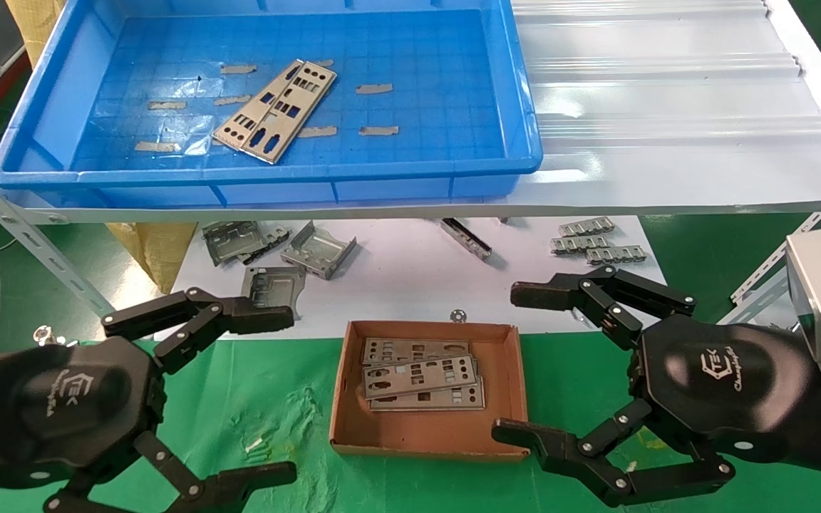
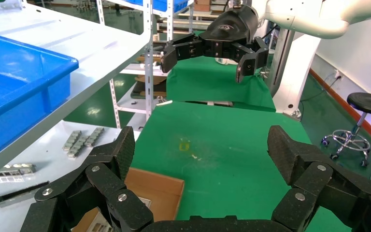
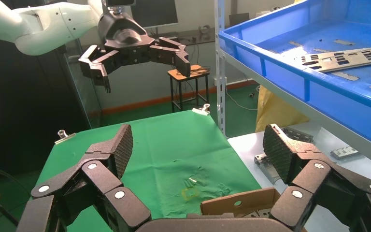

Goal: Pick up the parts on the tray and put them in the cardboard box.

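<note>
Both grippers were kept high over the green cloth, flanking the cardboard box (image 1: 348, 399): left gripper (image 1: 239, 399) and right gripper (image 1: 514, 363) spread wide, nothing held. Probably parked like that so the box stayed reachable. A few parts (image 1: 421, 374) were already stacked toward the box's far wall. Two plates were left mid-floor in the tray (image 1: 517, 92) on the shelf.

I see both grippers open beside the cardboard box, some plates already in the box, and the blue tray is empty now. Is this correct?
Not quite: the head view shows the blue tray still holds plates. The rest is right: the left gripper and right gripper are open beside the cardboard box.
</note>
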